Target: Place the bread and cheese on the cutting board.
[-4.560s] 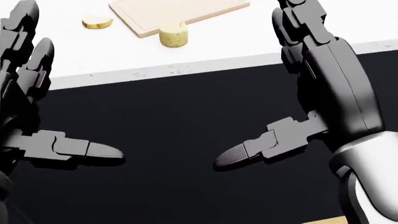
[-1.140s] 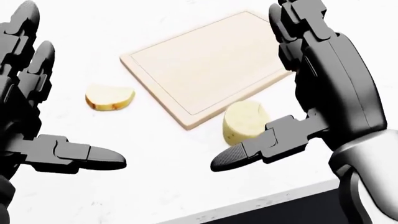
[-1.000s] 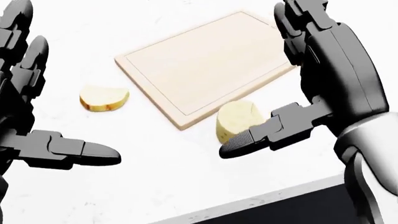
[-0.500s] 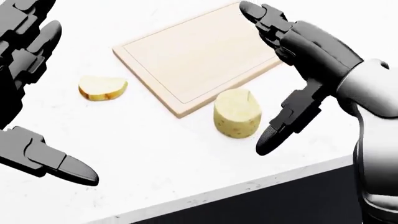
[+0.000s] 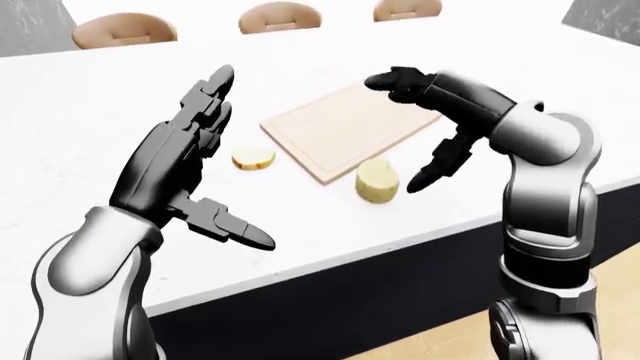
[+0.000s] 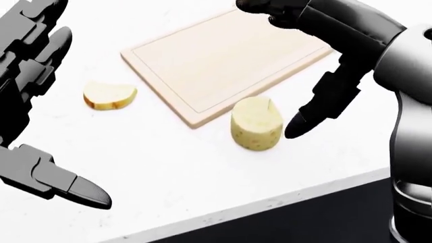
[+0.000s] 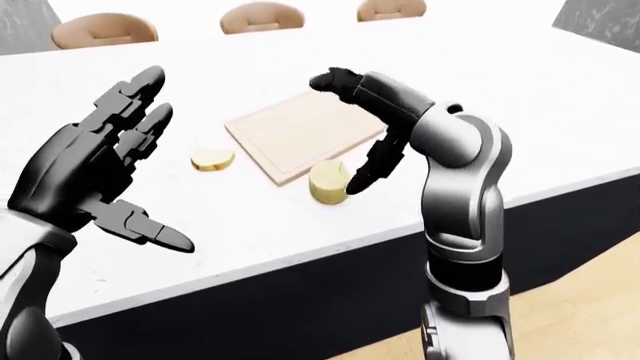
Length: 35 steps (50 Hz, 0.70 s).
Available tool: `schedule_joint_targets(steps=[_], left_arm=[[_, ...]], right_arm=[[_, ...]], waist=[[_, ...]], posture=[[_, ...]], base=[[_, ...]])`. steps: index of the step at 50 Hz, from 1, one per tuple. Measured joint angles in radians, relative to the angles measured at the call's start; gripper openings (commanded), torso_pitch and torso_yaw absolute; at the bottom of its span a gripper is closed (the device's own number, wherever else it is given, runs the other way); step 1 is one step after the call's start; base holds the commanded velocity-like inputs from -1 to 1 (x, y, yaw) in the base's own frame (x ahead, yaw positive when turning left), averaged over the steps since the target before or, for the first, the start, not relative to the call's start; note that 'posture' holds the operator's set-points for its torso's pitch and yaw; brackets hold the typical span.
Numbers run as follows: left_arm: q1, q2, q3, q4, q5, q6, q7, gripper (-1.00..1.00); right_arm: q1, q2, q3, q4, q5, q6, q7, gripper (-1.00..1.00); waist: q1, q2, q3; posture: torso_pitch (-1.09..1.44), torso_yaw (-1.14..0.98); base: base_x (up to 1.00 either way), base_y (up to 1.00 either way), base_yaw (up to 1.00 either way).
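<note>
A pale wooden cutting board (image 6: pixel 223 55) lies bare on the white counter. A yellow cheese block (image 6: pixel 257 124) stands off the board, just below its lower edge. A half-round bread slice (image 6: pixel 109 95) lies to the board's left. My right hand (image 6: pixel 297 66) is open above the board and cheese, thumb tip close to the cheese's right side, holding nothing. My left hand (image 5: pixel 195 172) is open and raised at the left, away from the bread, also holding nothing.
The white counter (image 5: pixel 90 127) has a front edge with a dark panel (image 6: pixel 324 217) below it. Three tan chair backs (image 5: pixel 280 15) line the far side at the top of the left-eye view. Wood floor (image 5: pixel 620 300) shows at the lower right.
The camera came up to the counter over the earlier frames. In the last half second my right hand swung further over the board and its thumb neared the cheese. Cheese and bread stayed put.
</note>
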Motion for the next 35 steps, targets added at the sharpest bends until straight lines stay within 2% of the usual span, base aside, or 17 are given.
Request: schedule_joint_targets(steps=[2, 6, 8, 13, 16, 21, 23, 35], left_arm=[[0.003, -0.003, 0.000, -0.002, 0.003, -0.003, -0.001, 1.00], [0.008, -0.007, -0.001, -0.005, 0.008, -0.004, -0.003, 1.00], [0.009, -0.008, 0.000, -0.007, 0.010, -0.003, -0.005, 1.00], [0.017, -0.012, 0.000, -0.011, 0.010, -0.007, -0.010, 1.00], [0.020, -0.012, 0.003, -0.008, 0.011, -0.011, -0.010, 1.00], [0.026, -0.014, 0.001, -0.002, 0.014, -0.018, -0.010, 1.00], [0.026, -0.015, -0.002, -0.004, 0.015, -0.017, -0.011, 1.00], [0.030, -0.020, -0.004, -0.002, 0.023, -0.026, -0.013, 1.00]], right_arm=[[-0.008, 0.000, 0.003, -0.005, -0.007, -0.009, 0.006, 0.23], [-0.006, 0.009, 0.016, -0.008, -0.029, -0.038, 0.019, 0.13], [-0.005, 0.020, 0.022, -0.016, -0.040, -0.044, 0.033, 0.27], [0.024, 0.046, 0.033, -0.035, -0.064, -0.073, 0.048, 0.25], [0.046, 0.059, 0.039, -0.043, -0.078, -0.087, 0.060, 0.40], [0.046, 0.058, 0.028, -0.055, -0.087, -0.091, 0.078, 0.35], [0.049, 0.057, 0.023, -0.066, -0.089, -0.090, 0.080, 0.44], [0.134, 0.096, 0.044, -0.058, -0.100, -0.126, 0.056, 0.29]], waist=[[0.000, -0.001, -0.001], [-0.001, -0.002, 0.001], [-0.001, -0.001, 0.003], [0.000, -0.001, 0.002], [-0.001, 0.000, 0.003], [0.000, 0.001, 0.004], [-0.001, 0.000, 0.003], [-0.002, 0.001, 0.002]], posture=[[0.00, 0.00], [0.00, 0.00], [0.00, 0.00], [0.00, 0.00], [0.00, 0.00], [0.00, 0.00], [0.00, 0.00], [0.00, 0.00]], base=[[0.00, 0.00, 0.00], [0.00, 0.00, 0.00], [0.00, 0.00, 0.00], [0.00, 0.00, 0.00], [0.00, 0.00, 0.00], [0.00, 0.00, 0.00], [0.00, 0.00, 0.00], [0.00, 0.00, 0.00]])
